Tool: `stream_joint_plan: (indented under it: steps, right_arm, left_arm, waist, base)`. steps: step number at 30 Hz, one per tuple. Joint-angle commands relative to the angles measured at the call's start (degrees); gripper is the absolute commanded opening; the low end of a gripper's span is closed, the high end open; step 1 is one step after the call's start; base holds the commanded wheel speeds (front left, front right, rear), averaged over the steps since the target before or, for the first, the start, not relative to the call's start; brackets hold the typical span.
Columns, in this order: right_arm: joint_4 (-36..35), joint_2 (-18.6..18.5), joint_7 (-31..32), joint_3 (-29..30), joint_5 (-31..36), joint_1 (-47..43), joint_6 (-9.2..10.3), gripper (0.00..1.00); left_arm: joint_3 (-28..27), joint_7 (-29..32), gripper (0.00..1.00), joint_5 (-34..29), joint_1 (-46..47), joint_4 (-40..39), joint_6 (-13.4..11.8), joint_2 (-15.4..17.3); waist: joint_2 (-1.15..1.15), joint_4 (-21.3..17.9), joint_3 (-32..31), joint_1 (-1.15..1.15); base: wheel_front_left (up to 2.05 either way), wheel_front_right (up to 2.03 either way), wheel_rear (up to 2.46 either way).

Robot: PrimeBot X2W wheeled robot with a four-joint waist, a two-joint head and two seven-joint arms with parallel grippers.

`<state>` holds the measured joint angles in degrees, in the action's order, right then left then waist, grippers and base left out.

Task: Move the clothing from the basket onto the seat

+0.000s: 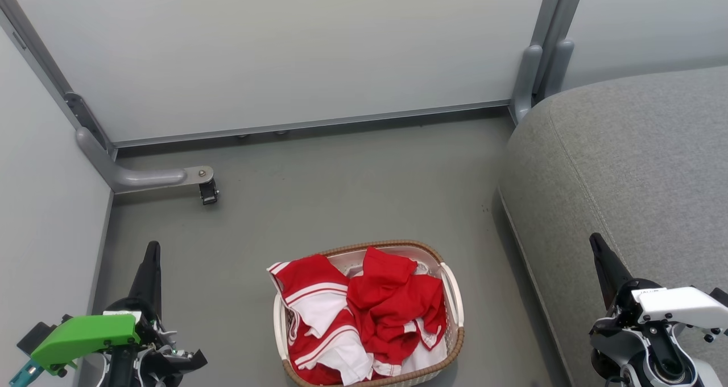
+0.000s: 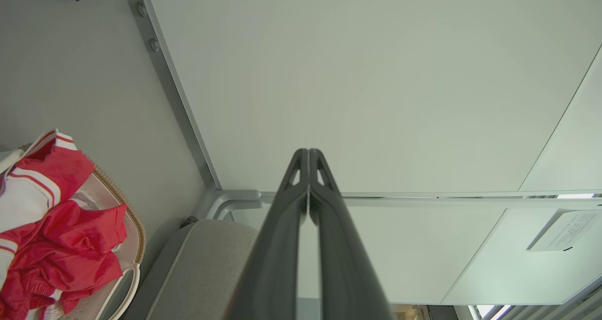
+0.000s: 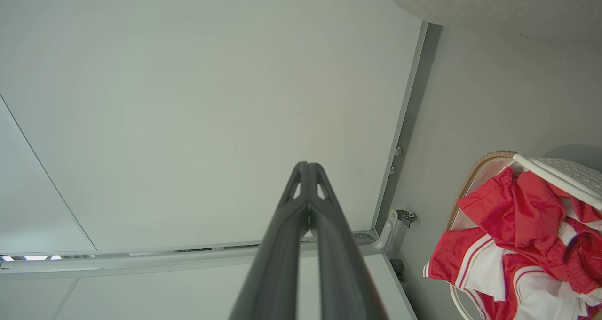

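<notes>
- The left jaws are held shut to the left of the basket [image 1: 398,243]. The two dark fingers [image 2: 282,230] are pressed flat together, and nothing is held.
- The right jaws are held shut to the right of the basket. Their fingers [image 3: 287,235] are pressed together too, and nothing is held.
- Both seem to be parked out to the sides, so that the basket is left free to be reached.
- The clothing [image 1: 392,307] is heaped inside the basket, with one red and white piece hung over its left rim. None of it has been moved yet.
- The basket is stood on the floor [image 1: 341,182].
- The seat [image 1: 637,165] is found just right of the basket, likely so the carry is short.
- A pale wall [image 1: 284,51] is seen well behind the basket.
</notes>
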<state>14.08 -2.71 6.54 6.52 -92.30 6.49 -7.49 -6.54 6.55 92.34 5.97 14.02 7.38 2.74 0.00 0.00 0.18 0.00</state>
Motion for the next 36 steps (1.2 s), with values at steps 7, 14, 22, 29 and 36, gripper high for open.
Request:
stream_joint_plan:
  steps: [7, 14, 22, 29, 36]
  right_arm:
    - [-0.22, -0.34, 0.15, 0.11, -0.23, -0.61, 0.00, 0.00]
    - [-0.22, -0.34, 0.15, 0.11, -0.23, -0.61, 0.00, 0.00]
    - [-0.22, -0.34, 0.15, 0.11, -0.23, -0.61, 0.00, 0.00]
    - [-0.22, -0.34, 0.15, 0.11, -0.23, -0.62, 0.00, 0.00]
    - [-0.22, -0.34, 0.15, 0.11, -0.23, -0.62, 0.00, 0.00]
  left_arm:
    - [-0.05, 0.12, 0.00, 0.16, 0.59, 0.02, 0.29, 0.27]
    - [-0.05, 0.12, 0.00, 0.16, 0.59, 0.02, 0.29, 0.28]
    - [-0.05, 0.12, 0.00, 0.16, 0.59, 0.01, 0.29, 0.28]
    - [-0.05, 0.12, 0.00, 0.16, 0.59, 0.02, 0.29, 0.28]
    - [-0.05, 0.12, 0.00, 0.17, 0.60, 0.02, 0.29, 0.28]
  waist:
    - [0.00, 0.00, 0.00, 0.00]
    - [0.00, 0.00, 0.00, 0.00]
    - [0.00, 0.00, 0.00, 0.00]
    - [0.00, 0.00, 0.00, 0.00]
    - [0.00, 0.00, 0.00, 0.00]
  base:
    - [0.00, 0.00, 0.00]
    - [0.00, 0.00, 0.00]
    - [0.00, 0.00, 0.00]
    - [0.00, 0.00, 0.00]
    - [0.00, 0.00, 0.00]
